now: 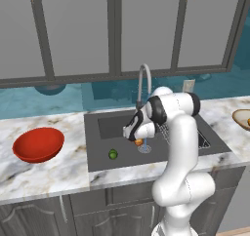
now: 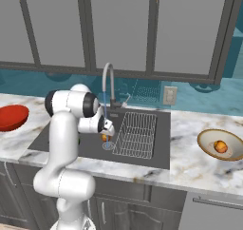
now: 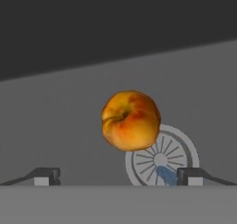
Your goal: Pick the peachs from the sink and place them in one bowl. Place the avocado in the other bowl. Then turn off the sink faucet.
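- Surface [image 1: 44,176]: marbled white and grey, running left and right of the basin
- Sink [image 1: 105,154]: dark grey recessed basin set into the surface; wire rack [image 2: 137,134] in its right part, round silver drain [image 3: 162,160] on its floor
- Sink faucet [image 2: 108,84]: tall silver gooseneck behind the basin, a blue stream falling from the spout to the drain
- Red bowl [image 1: 38,144]: on the surface left of the sink, nothing in it
- Tan bowl [image 2: 209,146]: on the surface right of the sink, holding one peach [image 2: 220,146]
- Gripper [image 3: 118,177]: lowered inside the basin by the drain, fingers spread wide, holding nothing
- Second peach [image 3: 131,120]: on the sink floor, just beside the drain, ahead of the gripper and in line with the gap between its tips
- Avocado [image 1: 113,154]: on the sink floor, in the left part, apart from the peach
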### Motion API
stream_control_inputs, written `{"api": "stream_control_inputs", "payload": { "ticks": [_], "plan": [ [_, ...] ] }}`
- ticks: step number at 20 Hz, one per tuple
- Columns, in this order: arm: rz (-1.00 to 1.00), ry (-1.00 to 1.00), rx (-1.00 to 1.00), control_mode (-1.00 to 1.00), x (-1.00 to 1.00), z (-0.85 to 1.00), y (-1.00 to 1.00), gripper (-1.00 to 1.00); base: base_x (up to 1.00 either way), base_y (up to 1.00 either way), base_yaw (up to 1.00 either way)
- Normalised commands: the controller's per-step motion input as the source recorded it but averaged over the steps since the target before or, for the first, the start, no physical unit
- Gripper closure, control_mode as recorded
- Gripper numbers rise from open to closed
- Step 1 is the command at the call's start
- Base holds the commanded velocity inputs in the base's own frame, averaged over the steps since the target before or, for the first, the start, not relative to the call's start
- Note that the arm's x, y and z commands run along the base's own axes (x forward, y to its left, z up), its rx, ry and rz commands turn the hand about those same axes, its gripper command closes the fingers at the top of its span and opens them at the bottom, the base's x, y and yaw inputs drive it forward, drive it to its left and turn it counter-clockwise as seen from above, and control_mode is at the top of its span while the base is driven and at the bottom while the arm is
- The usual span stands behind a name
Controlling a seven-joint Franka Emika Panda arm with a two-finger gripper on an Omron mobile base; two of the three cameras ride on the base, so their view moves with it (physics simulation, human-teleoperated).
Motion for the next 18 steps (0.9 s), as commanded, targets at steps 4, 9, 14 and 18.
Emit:
{"api": "stream_control_inputs", "payload": {
  "ticks": [4, 9, 14, 18],
  "plan": [
    [0.0, 0.0, 0.0, -1.0, 0.12, -0.16, -0.1, -1.0, 0.0, 0.0, 0.0],
    [0.0, 0.0, 0.0, -1.0, 0.09, -0.18, -0.12, -1.0, 0.0, 0.0, 0.0],
    [0.0, 0.0, 0.0, -1.0, 0.12, -0.19, -0.02, -1.0, 0.0, 0.0, 0.0],
    [0.0, 0.0, 0.0, -1.0, 0.17, -0.21, 0.0, -1.0, 0.0, 0.0, 0.0]
  ]
}}
